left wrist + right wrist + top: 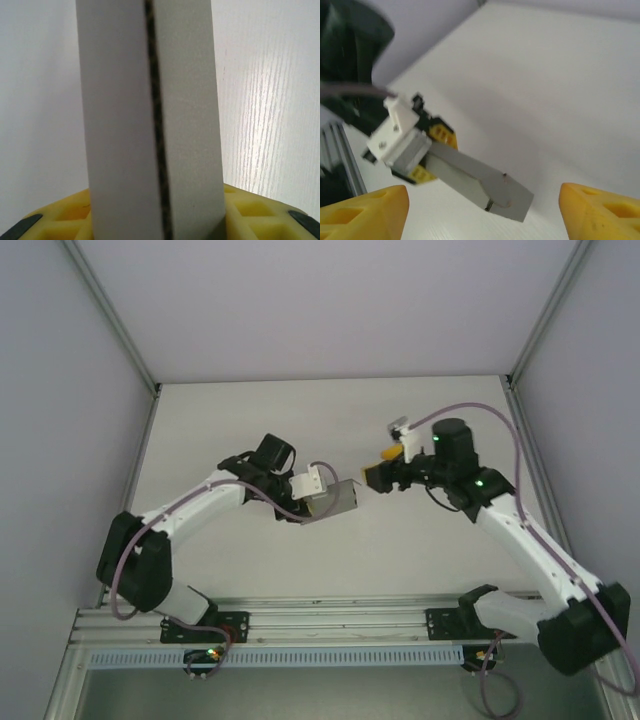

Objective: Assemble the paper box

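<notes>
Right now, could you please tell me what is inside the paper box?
The paper box shows a dark, narrow gap between two grey panels; anything deeper inside is covered.

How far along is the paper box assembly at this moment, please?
Done: the paper box looks folded into a flat grey block, lifted off the table. In hand: the left gripper clamps one end and holds it out to the right gripper, which is open and not touching it. Left: a dark seam between two panels shows, so a final press or tuck seems due.
</notes>
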Controlling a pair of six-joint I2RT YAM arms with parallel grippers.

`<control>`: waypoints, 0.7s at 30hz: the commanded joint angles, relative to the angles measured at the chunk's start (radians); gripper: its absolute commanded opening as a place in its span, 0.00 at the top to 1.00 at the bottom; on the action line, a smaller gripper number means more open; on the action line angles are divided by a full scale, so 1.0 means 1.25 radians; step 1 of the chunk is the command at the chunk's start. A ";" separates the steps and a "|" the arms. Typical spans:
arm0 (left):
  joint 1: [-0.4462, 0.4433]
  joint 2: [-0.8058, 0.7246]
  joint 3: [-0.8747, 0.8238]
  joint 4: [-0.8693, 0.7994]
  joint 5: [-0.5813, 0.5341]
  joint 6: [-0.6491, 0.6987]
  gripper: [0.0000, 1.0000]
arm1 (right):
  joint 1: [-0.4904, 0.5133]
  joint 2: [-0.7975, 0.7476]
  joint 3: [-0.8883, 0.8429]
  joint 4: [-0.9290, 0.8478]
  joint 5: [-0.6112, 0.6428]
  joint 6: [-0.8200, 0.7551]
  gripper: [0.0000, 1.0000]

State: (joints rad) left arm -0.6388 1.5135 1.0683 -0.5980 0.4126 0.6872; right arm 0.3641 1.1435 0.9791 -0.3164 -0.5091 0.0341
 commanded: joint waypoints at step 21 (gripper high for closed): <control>0.000 0.097 0.072 -0.071 0.001 -0.015 0.56 | 0.125 0.269 0.112 -0.156 0.235 -0.219 0.55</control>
State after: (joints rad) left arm -0.6392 1.6363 1.1343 -0.6628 0.4110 0.6800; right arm 0.5114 1.4693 1.1004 -0.4786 -0.2638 -0.2298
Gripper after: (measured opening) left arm 0.443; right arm 0.444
